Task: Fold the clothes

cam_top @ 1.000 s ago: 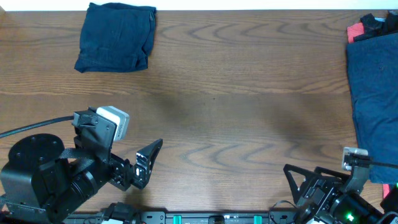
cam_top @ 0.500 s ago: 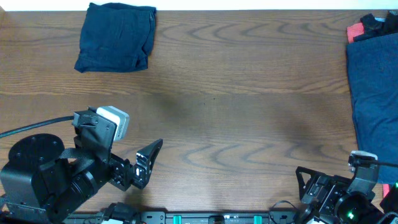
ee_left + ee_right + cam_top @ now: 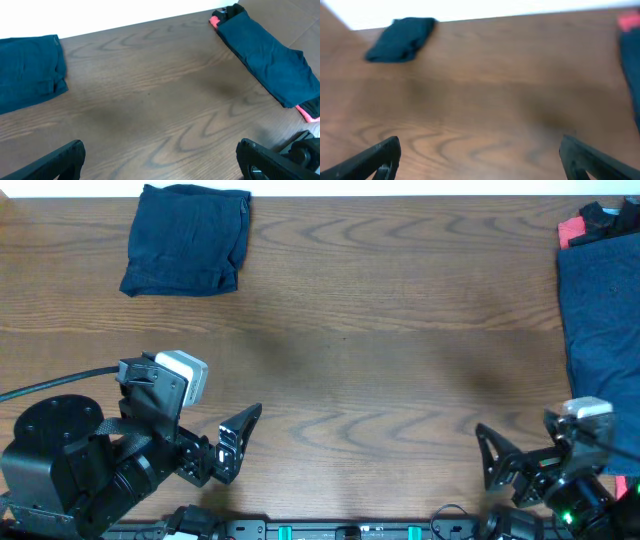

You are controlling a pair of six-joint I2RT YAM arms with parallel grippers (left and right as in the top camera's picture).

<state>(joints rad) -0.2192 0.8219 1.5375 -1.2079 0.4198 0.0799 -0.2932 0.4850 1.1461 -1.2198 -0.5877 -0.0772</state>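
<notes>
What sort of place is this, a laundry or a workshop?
Probably a robot test bench: a left arm and right arm sit at a wooden table, with a folded navy garment and a stack of clothes on it.

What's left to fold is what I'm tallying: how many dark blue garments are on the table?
2. One folded garment lies at the far left of the table; a long garment lies along its right edge, over red cloth. More may be hidden underneath.
</notes>
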